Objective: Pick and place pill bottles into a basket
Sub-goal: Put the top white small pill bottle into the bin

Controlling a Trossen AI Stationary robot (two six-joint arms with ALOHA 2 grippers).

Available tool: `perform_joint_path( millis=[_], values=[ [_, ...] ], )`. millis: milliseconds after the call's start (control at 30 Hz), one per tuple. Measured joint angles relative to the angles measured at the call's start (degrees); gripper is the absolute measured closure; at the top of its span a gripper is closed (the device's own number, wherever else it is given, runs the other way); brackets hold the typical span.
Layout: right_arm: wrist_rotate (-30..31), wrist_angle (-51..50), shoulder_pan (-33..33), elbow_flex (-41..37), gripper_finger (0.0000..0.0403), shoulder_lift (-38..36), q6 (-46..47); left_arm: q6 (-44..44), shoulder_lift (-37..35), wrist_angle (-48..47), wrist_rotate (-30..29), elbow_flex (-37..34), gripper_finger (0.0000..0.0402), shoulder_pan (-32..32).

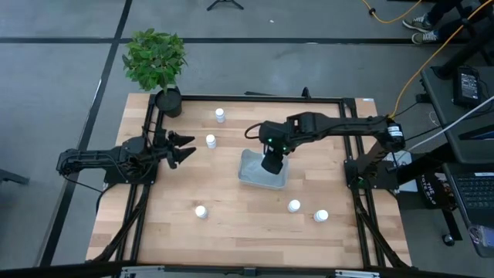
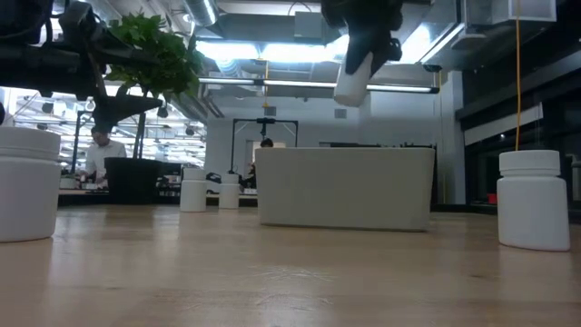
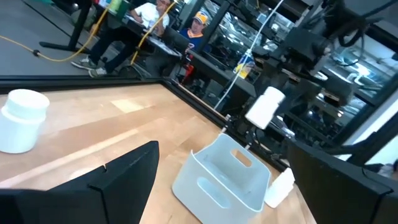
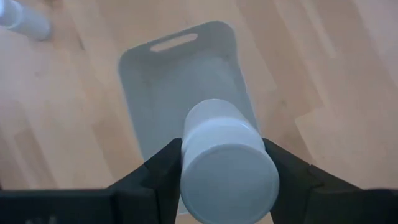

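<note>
Grey-blue basket: empty, table centre. White pill bottle above it; five pill bottles upright around table.

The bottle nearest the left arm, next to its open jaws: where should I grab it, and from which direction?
Take that pill bottle across its round body, just under the cap, probably coming straight down. It stands upright with bare table all round, so the left gripper, jaws open beside it, has room either side. The right gripper holds another bottle above the basket.
</note>
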Motion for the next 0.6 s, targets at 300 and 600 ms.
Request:
perform_joint_path(
  millis=[300, 600],
  values=[
    [0.4, 1.0, 0.0, -7.1, 0.0228, 0.0, 1.2, 0.0, 0.0, 0.0, 0.6, 0.0, 0.0052, 0.0],
    [0.4, 7.8, 0.6, -15.5, 0.0228, -0.6, 3.0, 0.0, 0.0, 0.0, 0.6, 0.0, 0.0052, 0.0]
  ],
)
